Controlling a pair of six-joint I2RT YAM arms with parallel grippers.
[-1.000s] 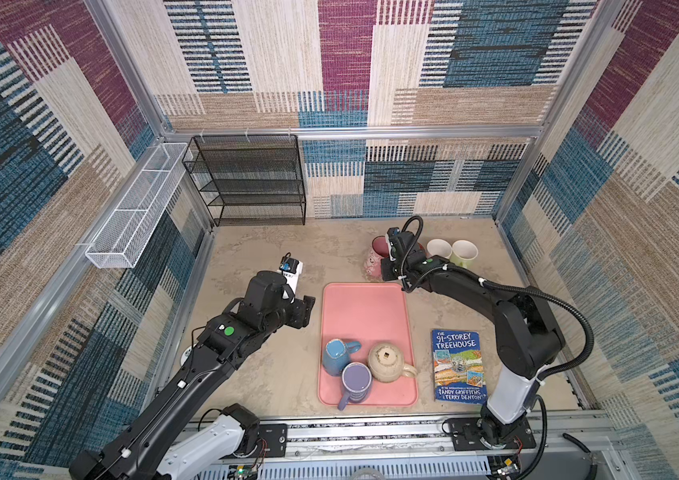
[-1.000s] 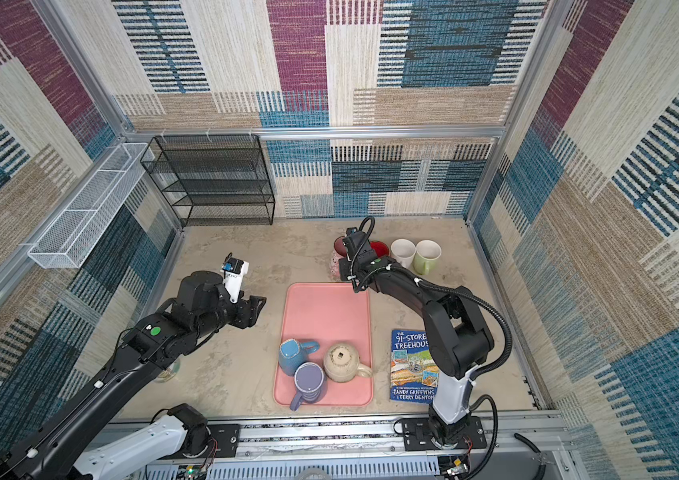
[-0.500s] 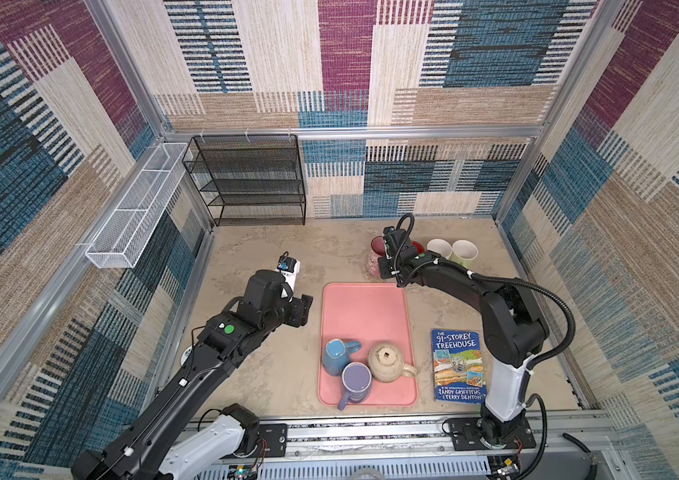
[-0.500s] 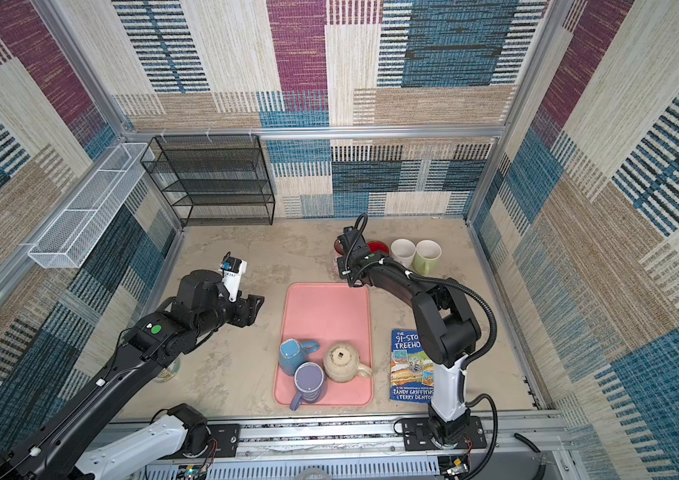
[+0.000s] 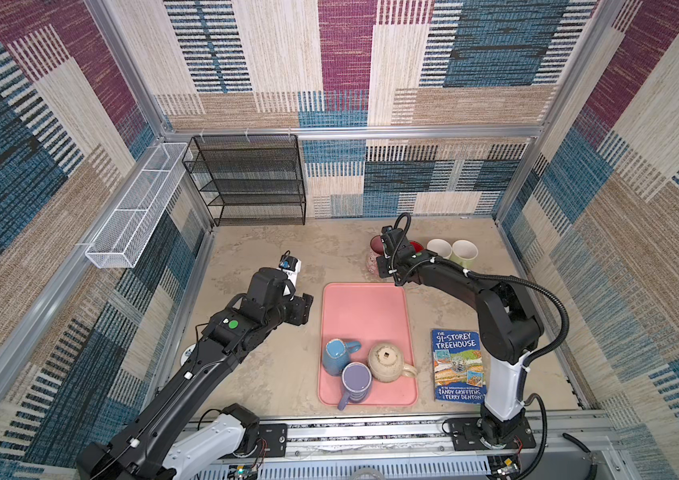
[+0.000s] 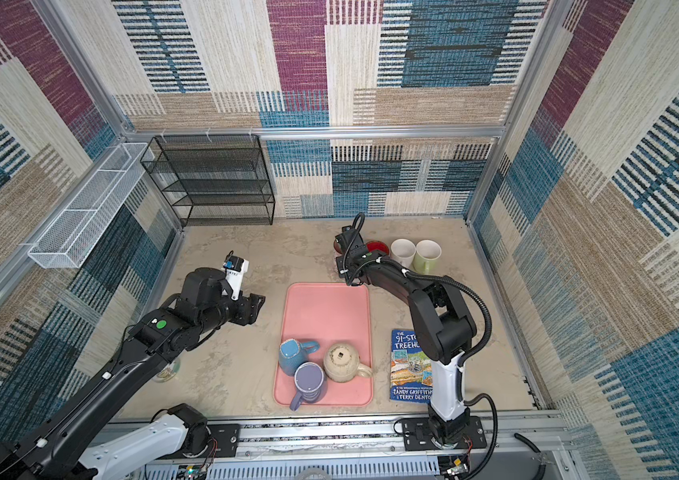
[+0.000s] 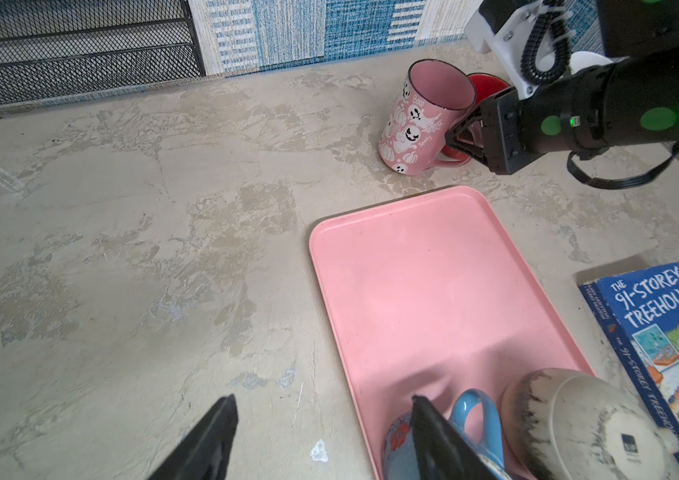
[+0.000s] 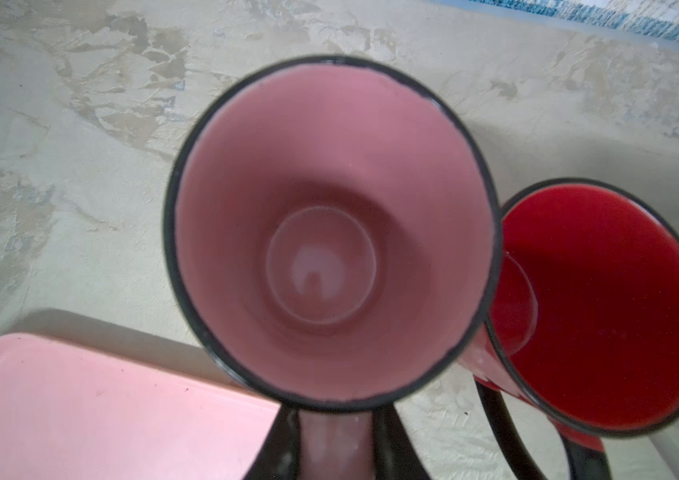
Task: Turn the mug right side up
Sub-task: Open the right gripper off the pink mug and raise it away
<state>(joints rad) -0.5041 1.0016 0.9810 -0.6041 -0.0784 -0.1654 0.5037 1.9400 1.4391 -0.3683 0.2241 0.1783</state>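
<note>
Three patchwork walls (image 5: pixel 346 62) ring beige tabletop (image 5: pixel 254 249); right gripper (image 7: pixel 456 139) clamps pink ghost mug (image 7: pixel 416 124) by handle, red mug (image 8: pixel 603 307) beside; left gripper (image 7: pixel 323 409) gapes.

Enclosure walls (image 5: pixel 346 62): woven textile patchwork in blue, magenta, beige and tan blocks, some striped; cover back and both sides in both top views. Aluminium frame (image 5: pixel 350 132) runs along back wall and up corners. Desk (image 5: pixel 271 245): mottled beige, stone-like, darker blotches. Black mesh shelf rack (image 5: pixel 254 178), several tiers, stands upper left of centre against back wall. White wire basket (image 5: pixel 134 208) hangs on left wall, just beside rack. Metal rail (image 5: pixel 371 432) along bottom edge. Light even, shadows soft.
</note>
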